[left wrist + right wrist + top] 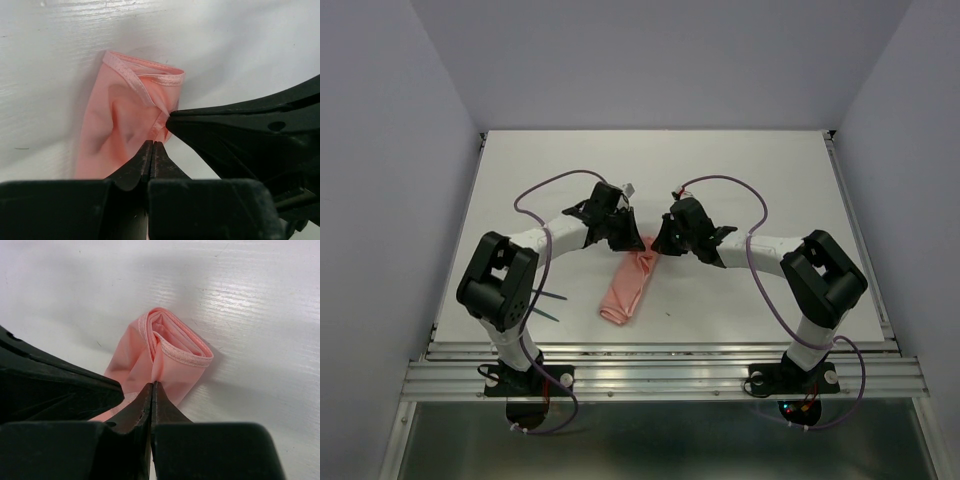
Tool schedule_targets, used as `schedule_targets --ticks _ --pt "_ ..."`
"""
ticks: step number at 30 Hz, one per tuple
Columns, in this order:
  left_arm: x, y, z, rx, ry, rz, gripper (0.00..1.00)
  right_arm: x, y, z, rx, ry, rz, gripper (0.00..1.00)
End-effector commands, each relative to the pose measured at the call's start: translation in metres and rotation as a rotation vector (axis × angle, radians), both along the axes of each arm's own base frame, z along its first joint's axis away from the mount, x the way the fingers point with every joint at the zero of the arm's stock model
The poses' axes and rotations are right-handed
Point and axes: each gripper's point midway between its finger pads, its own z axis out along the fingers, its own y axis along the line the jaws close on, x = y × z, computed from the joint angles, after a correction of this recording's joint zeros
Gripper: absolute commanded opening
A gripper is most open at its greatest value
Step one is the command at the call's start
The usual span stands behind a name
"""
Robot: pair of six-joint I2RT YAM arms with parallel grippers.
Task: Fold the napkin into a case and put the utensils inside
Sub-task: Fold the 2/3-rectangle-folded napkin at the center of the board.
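Observation:
The salmon-pink napkin (628, 285) lies folded into a narrow layered strip, running from mid-table toward the near edge. Its far end shows hemmed layers (150, 80) curled open (172, 342). My left gripper (632, 243) and right gripper (658, 246) meet tip to tip over that far end. The left gripper (152, 144) is shut with cloth puckered at its tip. The right gripper (151, 385) is shut where a crease of the napkin runs into it. Teal utensils (552, 305) lie on the table beside the left arm, partly hidden by it.
Purple cables (545, 190) loop above both arms. The white table (740, 180) ends in a metal rail (660, 372) at the near side, and grey walls stand on three sides.

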Motion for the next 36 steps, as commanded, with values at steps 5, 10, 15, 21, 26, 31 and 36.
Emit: schedule_targets --ticks 5,10,15,21,26,31,36 --pt "0.011 0.015 0.027 0.051 -0.098 -0.004 0.0 0.008 0.012 0.023 0.042 -0.051 0.01 0.01" --pt "0.005 0.02 0.004 0.085 -0.053 -0.023 0.0 0.009 0.012 0.024 0.044 -0.056 0.007 0.01" --pt "0.0 0.018 -0.009 0.077 -0.023 -0.038 0.0 0.009 0.012 0.026 0.045 -0.057 0.007 0.01" --pt "0.002 0.009 -0.008 0.042 -0.024 -0.055 0.0 0.009 0.013 0.025 0.047 -0.055 0.007 0.01" --pt "0.004 0.001 -0.007 0.016 -0.023 -0.078 0.0 0.01 0.014 0.026 0.048 -0.058 0.01 0.01" --pt "-0.002 -0.007 -0.021 0.021 0.013 -0.105 0.0 0.012 0.015 0.029 0.052 -0.063 0.01 0.01" --pt "-0.006 -0.011 -0.03 0.012 0.03 -0.111 0.0 0.012 0.017 0.034 0.062 -0.069 0.019 0.01"
